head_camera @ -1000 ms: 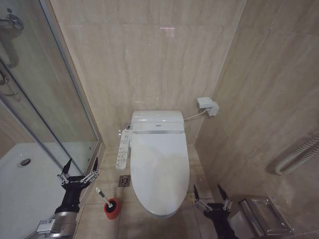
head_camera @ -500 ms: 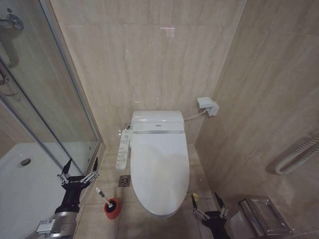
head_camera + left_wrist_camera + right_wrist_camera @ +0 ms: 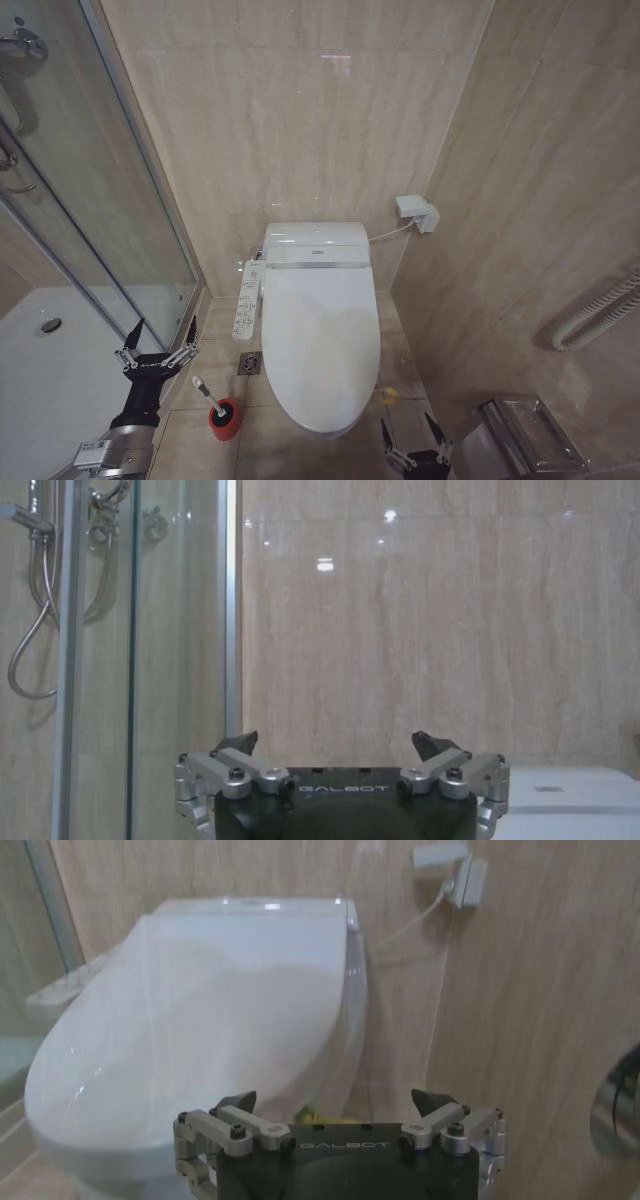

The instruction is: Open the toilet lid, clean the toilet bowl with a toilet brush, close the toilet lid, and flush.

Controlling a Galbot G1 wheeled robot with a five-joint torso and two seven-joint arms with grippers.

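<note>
The right hand (image 3: 411, 437) is seen low at the front, just off the front right corner of the toilet, w/ fingers spread wide and nothing held. In the right wrist view the same hand (image 3: 335, 1104) is shown w/ both fingertips apart, pointed at the toilet's front right side; "GALBOT" is printed in white on its black body. A bit of yellow-green strap (image 3: 318, 1115) is glimpsed betw. the fingers, at the lid's lower edge.

The left hand (image 3: 160, 335) is held up by the shower glass (image 3: 90, 200), well apart from the toilet, fingers wide, empty. "GALBOT" is read on it too in the left wrist view, where the hand (image 3: 337, 745) is faced toward the tiled wall and the glass edge.

The toilet lid (image 3: 320, 345) is found shut, lying flat over the toilet bowl (image 3: 335, 428), of which only the lower front rim is seen. A side control panel (image 3: 247, 300) w/ small buttons is fixed to the toilet's left side; its markings are too small to read.

The toilet brush (image 3: 207, 396) is stood tilted in a red holder (image 3: 225, 420) on the floor, betw. the left hand and the toilet, near the floor drain (image 3: 249, 363).
</note>
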